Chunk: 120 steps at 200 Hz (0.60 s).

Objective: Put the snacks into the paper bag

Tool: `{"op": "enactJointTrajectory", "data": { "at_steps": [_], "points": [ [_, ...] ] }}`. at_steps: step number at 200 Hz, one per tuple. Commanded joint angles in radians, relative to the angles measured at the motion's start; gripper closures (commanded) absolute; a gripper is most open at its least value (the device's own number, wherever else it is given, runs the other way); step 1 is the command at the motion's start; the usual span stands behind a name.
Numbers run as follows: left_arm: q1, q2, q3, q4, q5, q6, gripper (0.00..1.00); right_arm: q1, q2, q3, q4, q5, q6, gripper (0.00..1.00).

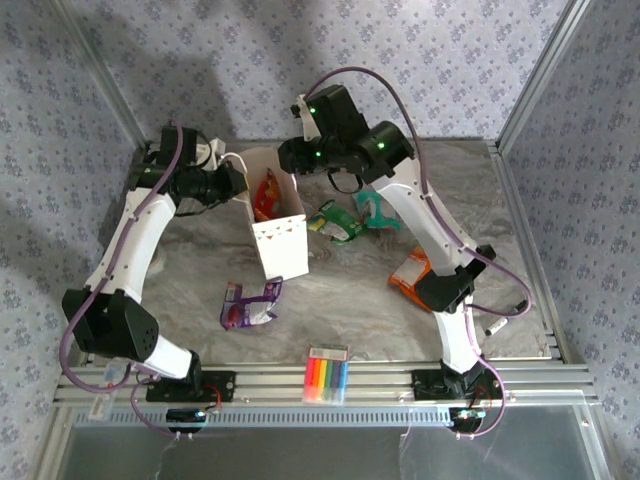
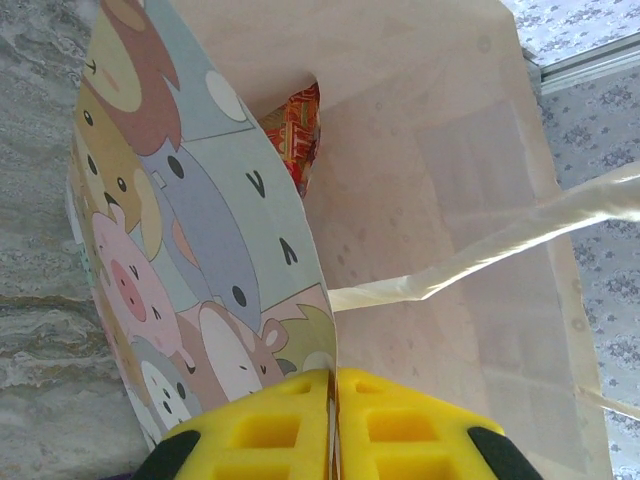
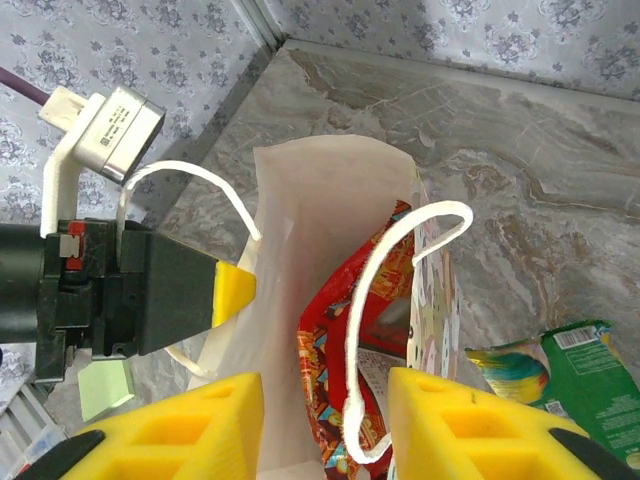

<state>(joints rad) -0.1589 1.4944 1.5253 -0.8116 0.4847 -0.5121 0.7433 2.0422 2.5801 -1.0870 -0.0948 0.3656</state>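
Observation:
The white paper bag [image 1: 283, 243] stands upright at the table's centre left, its mouth open. My left gripper [image 1: 238, 183] is shut on the bag's rim, the yellow pads [image 2: 375, 420] pinching the cartoon-printed wall [image 2: 170, 250]. The large red snack [image 3: 345, 335] sits inside the bag [image 3: 300, 200], and it shows red in the mouth from above [image 1: 267, 195]. My right gripper [image 3: 325, 420] hangs open just above the mouth with nothing gripped; a cord handle [image 3: 375, 300] loops between its fingers. Green [image 1: 335, 222], teal [image 1: 375, 212], orange [image 1: 412, 272] and purple [image 1: 248, 303] snacks lie on the table.
A rainbow-striped marker pack [image 1: 328, 374] lies near the front rail. The green packet [image 3: 560, 370] lies just right of the bag. Patterned walls close in the back and both sides. Bare marble surface lies at the far right behind the orange packet.

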Motion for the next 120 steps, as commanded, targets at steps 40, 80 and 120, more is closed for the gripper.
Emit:
{"op": "enactJointTrajectory", "data": {
  "at_steps": [40, 80, 120],
  "points": [
    [0.003, 0.033, 0.066, -0.016, -0.018, 0.066, 0.91, -0.035, 0.1, 0.043, 0.015, -0.082, 0.043, 0.61],
    [0.004, 0.081, 0.107, -0.034, -0.006, 0.096, 0.91, -0.039, 0.107, 0.048, 0.011, -0.064, 0.038, 0.97],
    [0.006, 0.12, 0.13, -0.005, 0.002, 0.139, 0.9, -0.039, 0.047, 0.012, -0.01, 0.013, -0.003, 1.0]
  ]
}}
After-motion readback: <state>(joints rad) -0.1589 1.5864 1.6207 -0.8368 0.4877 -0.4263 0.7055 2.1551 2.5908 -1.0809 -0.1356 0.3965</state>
